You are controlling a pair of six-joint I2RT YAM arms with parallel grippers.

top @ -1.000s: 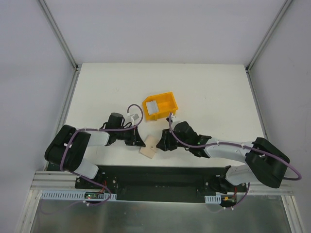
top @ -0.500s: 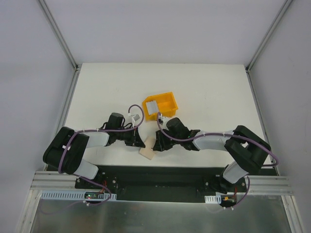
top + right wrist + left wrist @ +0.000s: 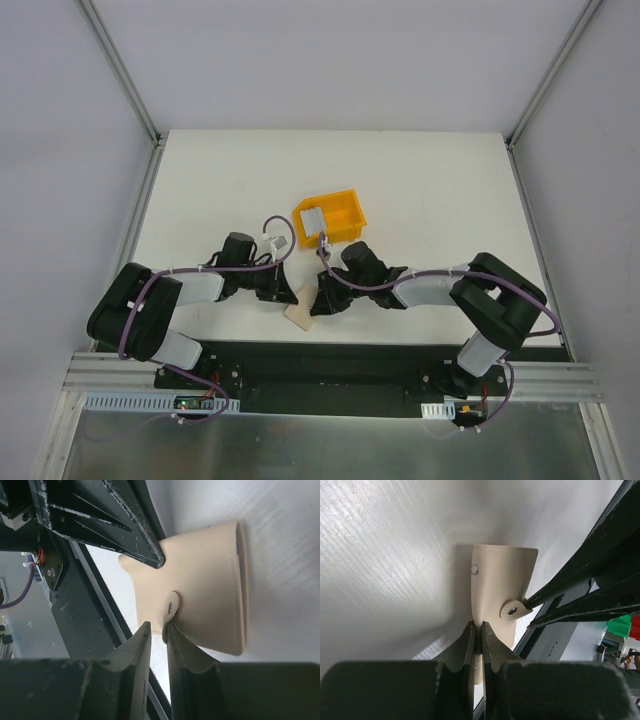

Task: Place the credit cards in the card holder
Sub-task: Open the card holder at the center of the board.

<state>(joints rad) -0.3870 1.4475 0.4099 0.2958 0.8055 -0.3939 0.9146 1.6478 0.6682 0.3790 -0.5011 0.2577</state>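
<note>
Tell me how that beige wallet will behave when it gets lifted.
Probably floppy: the card holder curves where the left gripper pinches its edge. Likely light, since that thin pinch seems to raise one side. Its snap tab looks free to flap.

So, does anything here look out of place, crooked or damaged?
Nothing looks spilled or damaged. One thing stands out: the wallet is not lying flat on the table. The left gripper pinches its edge, and the right gripper, jaws slightly apart, is at its snap tab.
</note>
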